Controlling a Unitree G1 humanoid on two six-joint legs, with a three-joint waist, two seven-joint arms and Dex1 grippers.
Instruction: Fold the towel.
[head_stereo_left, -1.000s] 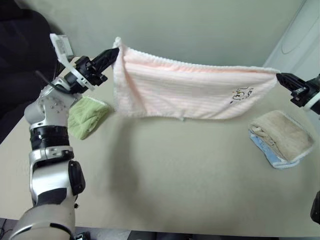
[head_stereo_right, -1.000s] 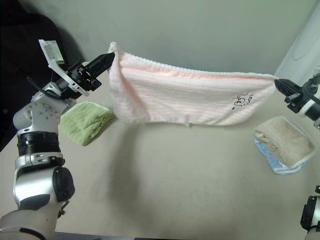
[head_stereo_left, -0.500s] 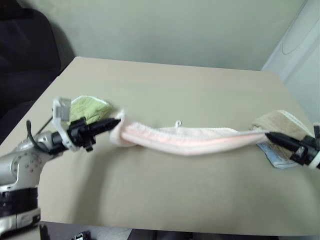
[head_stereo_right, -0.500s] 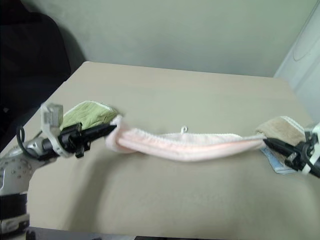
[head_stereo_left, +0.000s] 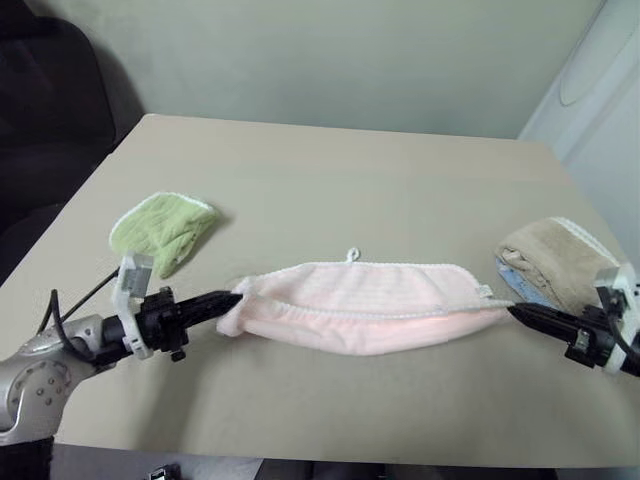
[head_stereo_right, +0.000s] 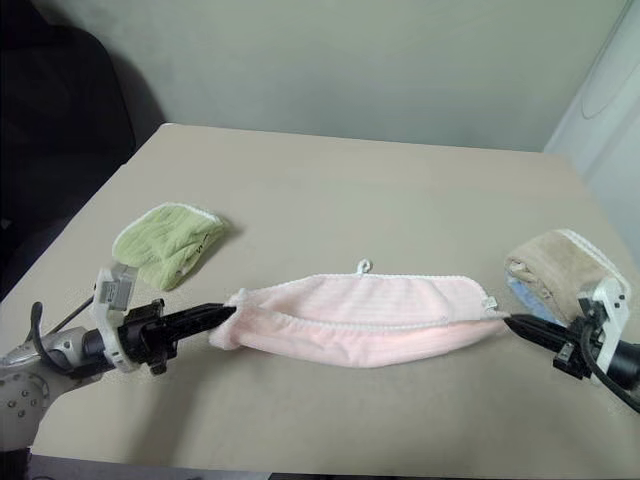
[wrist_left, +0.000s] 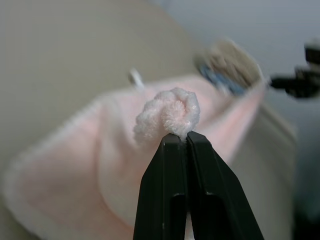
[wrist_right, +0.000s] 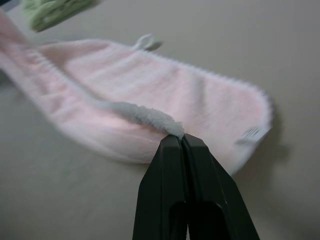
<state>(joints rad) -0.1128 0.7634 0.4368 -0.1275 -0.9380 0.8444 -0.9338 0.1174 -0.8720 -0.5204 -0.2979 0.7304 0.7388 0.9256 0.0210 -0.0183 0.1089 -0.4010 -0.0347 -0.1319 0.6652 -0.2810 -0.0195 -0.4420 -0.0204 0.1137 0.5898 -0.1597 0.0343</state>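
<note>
At table's near edge both arms reach low & roughly level from either side: left gripper clamped on one end of the towel, right gripper clamped on the other end, each pinching a bunched corner w/ fingers closed tight. Towel lies mid-table, doubled lengthwise w/ white loop at far edge, but first fold is still being laid down, held edge up in the air; next move prob. calls for letting go, re-gripping & folding end to end. Farther back, green towel sits left, beige towel right, both apart from the work.
</note>
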